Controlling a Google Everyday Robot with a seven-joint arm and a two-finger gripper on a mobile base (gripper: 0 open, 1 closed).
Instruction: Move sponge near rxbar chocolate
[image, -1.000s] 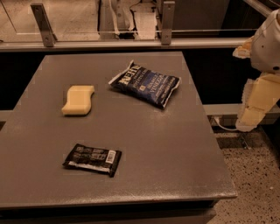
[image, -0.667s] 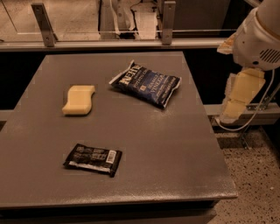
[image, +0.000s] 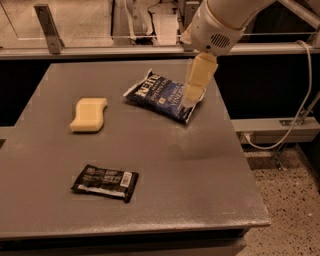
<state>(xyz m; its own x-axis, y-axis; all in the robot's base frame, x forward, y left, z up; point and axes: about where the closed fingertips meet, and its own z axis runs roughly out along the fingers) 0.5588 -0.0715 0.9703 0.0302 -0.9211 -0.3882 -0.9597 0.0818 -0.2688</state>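
1 blue chip bag (image: 155, 95), prob. crumpled, rear-ctr of table (image: 190, 175), under pincer (image: 189, 100).

One sponge (image: 89, 115), one rxbar chocolate (image: 105, 182), one chip bag (image: 159, 96), one table (image: 200, 170), one gripper (image: 190, 97) above the bag.

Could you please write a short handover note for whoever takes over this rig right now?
The hand hangs over the right end of the blue chip bag, far from the sponge.
The sponge lies on the left side of the table, not grasped.
The rxbar chocolate lies flat at the front left, in front of the sponge, with bare table between them.
Done: nothing yet.
Left: reach the sponge, grasp it, set it beside the bar.
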